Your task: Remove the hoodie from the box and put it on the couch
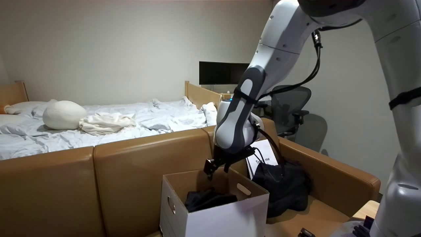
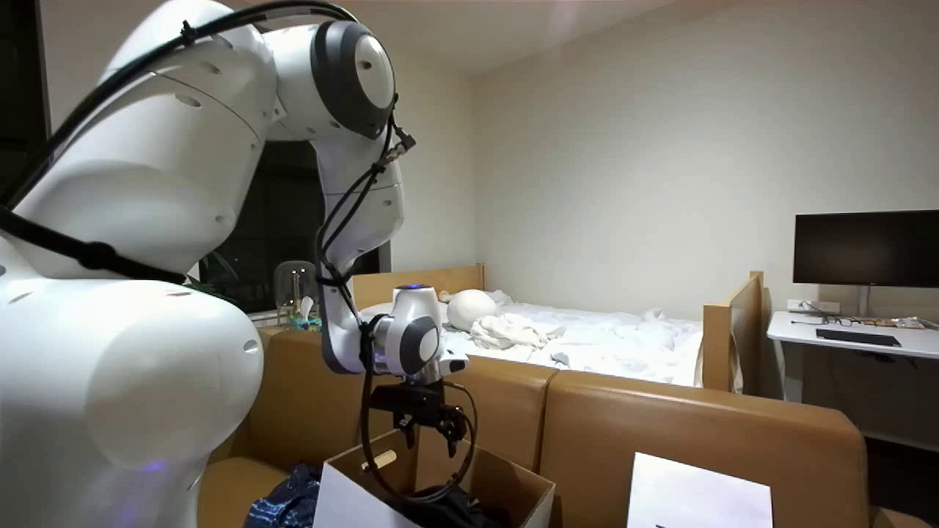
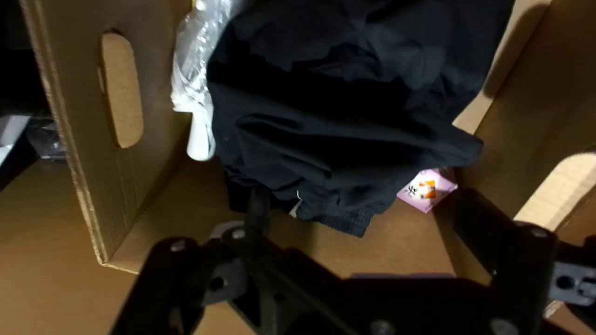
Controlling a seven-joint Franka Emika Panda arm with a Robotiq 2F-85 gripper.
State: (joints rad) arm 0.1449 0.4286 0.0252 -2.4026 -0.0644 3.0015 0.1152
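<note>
Hoodie (image 3: 344, 130): it lies crumpled inside the box (image 1: 227, 220), all dark; I judge this garment is the one meant (its stripes I cannot see).
Box contents: near the cloth are a clear packet (image 3: 198, 51) and a small pink card (image 3: 427, 190).
Gripper (image 2: 430, 447): its fingers stand wide apart at the box opening, holding nothing, above the cloth.
Couch (image 1: 148, 164): its back rises behind the box, and a black bundle (image 1: 286, 191) lies on the seat.
Step at the box: approach before the grasp, I think; removal is not yet done.
Next for the gripper: go lower, close on a thick fold without the packet, then lift above the rim.
</note>
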